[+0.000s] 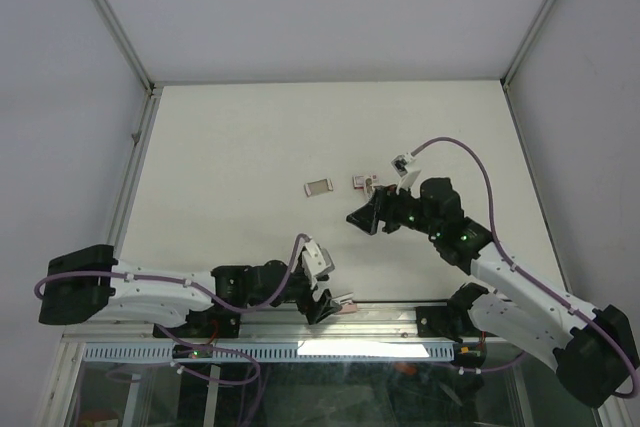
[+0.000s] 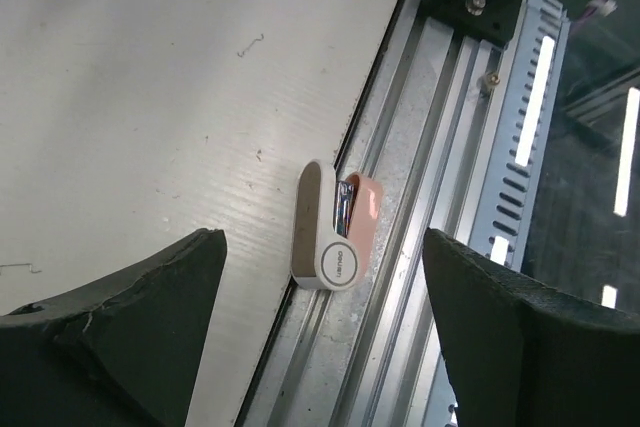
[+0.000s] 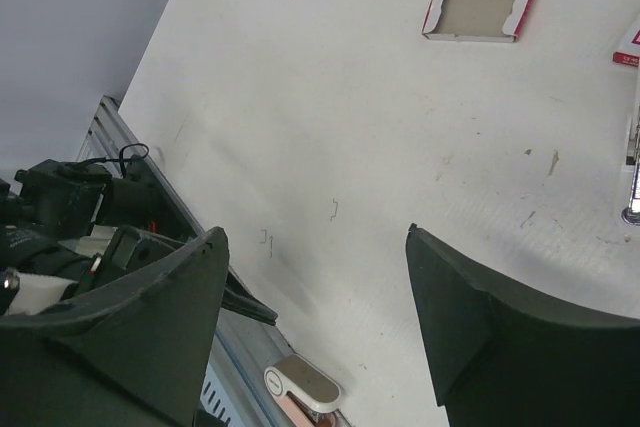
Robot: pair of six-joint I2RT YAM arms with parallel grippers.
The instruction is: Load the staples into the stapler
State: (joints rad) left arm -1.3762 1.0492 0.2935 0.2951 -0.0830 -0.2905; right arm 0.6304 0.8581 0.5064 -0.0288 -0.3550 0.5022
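The pink and white stapler (image 2: pixel 335 227) lies on its side at the table's near edge, partly over the metal rail; it also shows as the stapler (image 1: pixel 346 304) and the stapler (image 3: pixel 305 387). My left gripper (image 2: pixel 320 337) hovers just to the left of it, open, touching nothing. The greyish inner tray (image 3: pixel 480 10) lies mid-table, the red-and-white sleeve (image 3: pixel 630 47) to its right. A thin silvery strip, the staples (image 3: pixel 633 162), shows at the frame edge. My right gripper (image 3: pixel 315 317) hangs open above bare table, near the sleeve (image 1: pixel 362 183).
The aluminium rail (image 2: pixel 420 247) and cable duct (image 2: pixel 520 137) run along the near edge. Two loose bent staples (image 3: pixel 334 209) lie on the table. White walls enclose the table (image 1: pixel 250 137) on three sides.
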